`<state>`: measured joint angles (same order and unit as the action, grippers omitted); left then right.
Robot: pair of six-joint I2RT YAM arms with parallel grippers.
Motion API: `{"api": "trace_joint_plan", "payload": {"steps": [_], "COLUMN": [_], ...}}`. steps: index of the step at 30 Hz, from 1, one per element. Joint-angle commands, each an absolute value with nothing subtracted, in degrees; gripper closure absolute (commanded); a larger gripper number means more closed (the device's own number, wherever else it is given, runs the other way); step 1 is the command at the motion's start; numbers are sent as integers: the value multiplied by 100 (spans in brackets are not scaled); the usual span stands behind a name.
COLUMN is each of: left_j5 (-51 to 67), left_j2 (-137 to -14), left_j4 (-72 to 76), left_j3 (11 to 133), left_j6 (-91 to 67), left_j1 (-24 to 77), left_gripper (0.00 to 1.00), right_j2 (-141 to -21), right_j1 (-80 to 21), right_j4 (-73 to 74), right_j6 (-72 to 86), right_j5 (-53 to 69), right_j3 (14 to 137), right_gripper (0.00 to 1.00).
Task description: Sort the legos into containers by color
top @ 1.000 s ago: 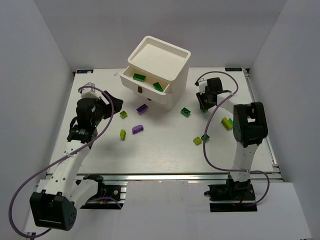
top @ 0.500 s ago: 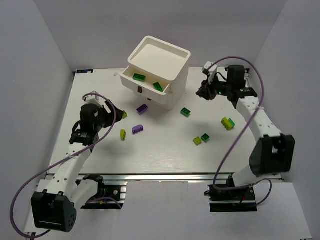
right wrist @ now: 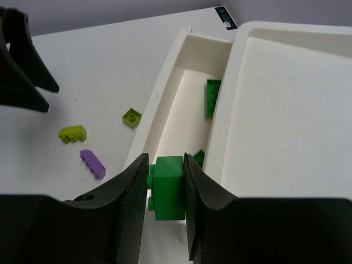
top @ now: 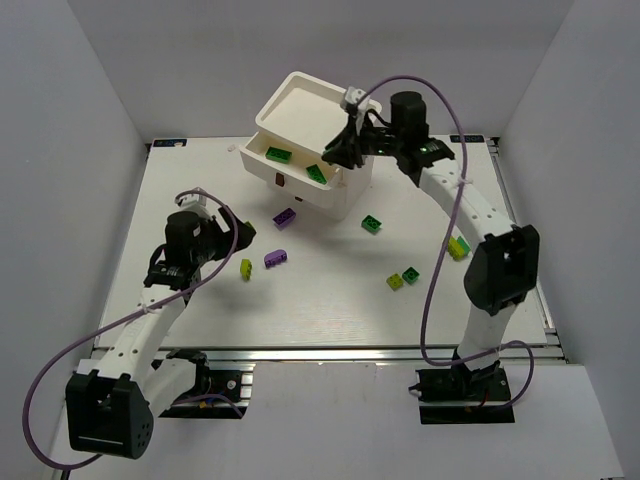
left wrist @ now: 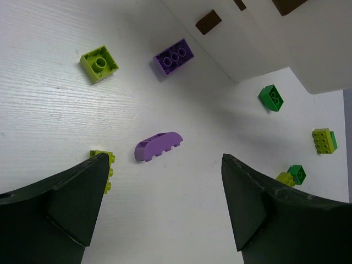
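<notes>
The white chest (top: 318, 120) has its top drawer (top: 290, 165) pulled open, with two dark green legos (top: 278, 154) inside. My right gripper (top: 342, 152) is over that drawer, shut on a dark green lego (right wrist: 168, 187), above the drawer's inside (right wrist: 184, 115). My left gripper (top: 243, 232) is open and empty, well above the table. In the left wrist view a curved purple lego (left wrist: 158, 146) lies ahead of its gripper (left wrist: 165, 159), and a lime lego (left wrist: 108, 165) is partly hidden by the left finger.
Loose on the table are a purple brick (top: 285, 217), a dark green brick (top: 371, 224), a lime and green pair (top: 403, 278) and a lime-green stack (top: 457, 247). A lime square (left wrist: 99, 63) lies near the chest's brown pulls (left wrist: 208, 22).
My right arm swung from the table's right side to above the open top drawer. My left gripper moved a little right, toward the purple and lime legos.
</notes>
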<state>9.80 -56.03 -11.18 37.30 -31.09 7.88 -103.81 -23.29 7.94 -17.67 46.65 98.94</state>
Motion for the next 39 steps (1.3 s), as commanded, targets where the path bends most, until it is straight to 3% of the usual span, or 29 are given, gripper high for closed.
{"api": "trace_joint_plan", "payload": {"steps": [1, 4, 6, 7, 9, 15, 19, 21, 27, 31, 33, 35, 38, 39], "left_j5": [1125, 1108, 1099, 1116, 1151, 1336, 1362, 1380, 1468, 1503, 1521, 1573, 1644, 1670], "left_j2": [-5353, -5204, -5133, -5089, -5063, -5203, -5282, -5300, -5370, -5414, -5458, -5554, -5669, -5695], "left_j4": [-958, -1002, -1011, -1011, -976, -870, -817, -765, -571, -519, -518, -466, -396, -378], "left_j3": [3656, 3586, 3542, 3507, 3481, 3533, 3577, 3542, 3401, 3436, 3472, 3489, 3516, 3524], "left_j6": [-3164, -3199, -3234, -3252, -3261, -3243, -3217, -3226, -3296, -3261, -3243, -3226, -3217, -3217], "left_j1": [773, 773, 773, 773, 773, 773, 773, 773, 773, 773, 773, 773, 773, 773], "left_gripper": [7, 7, 7, 7, 7, 7, 7, 7, 7, 7, 7, 7, 7, 7], "right_j2": [-10756, -10959, -11030, -11091, -11135, -11162, -10611, -10224, -8046, -7559, -7532, -7620, -8085, -8382], "right_j1": [-2671, -2794, -2874, -2874, -2909, -2900, -2830, -2787, -2488, -2225, -2101, -1996, -1855, -1854], "right_j4": [633, 738, 834, 852, 914, 1028, 976, 669, -1159, -381, 364, 754, 1326, 1458], "right_j6": [-1301, -1370, -1424, -1450, -1503, -1407, -1213, -1213, -931, -1177, -1326, -1520, -1792, -1828], "right_j5": [4176, 3816, 3622, 3464, 3314, 3251, 3393, 3253, 2024, 1881, 1872, 1855, 1846, 1872], "right_j3": [10678, 10889, 10951, 10969, 11021, 11328, 11295, 10629, 7421, 6856, 6768, 6680, 6557, 6557], "right_gripper": [80, 72, 60, 49, 41, 34, 42, 47, 96, 96, 90, 78, 32, 21]}}
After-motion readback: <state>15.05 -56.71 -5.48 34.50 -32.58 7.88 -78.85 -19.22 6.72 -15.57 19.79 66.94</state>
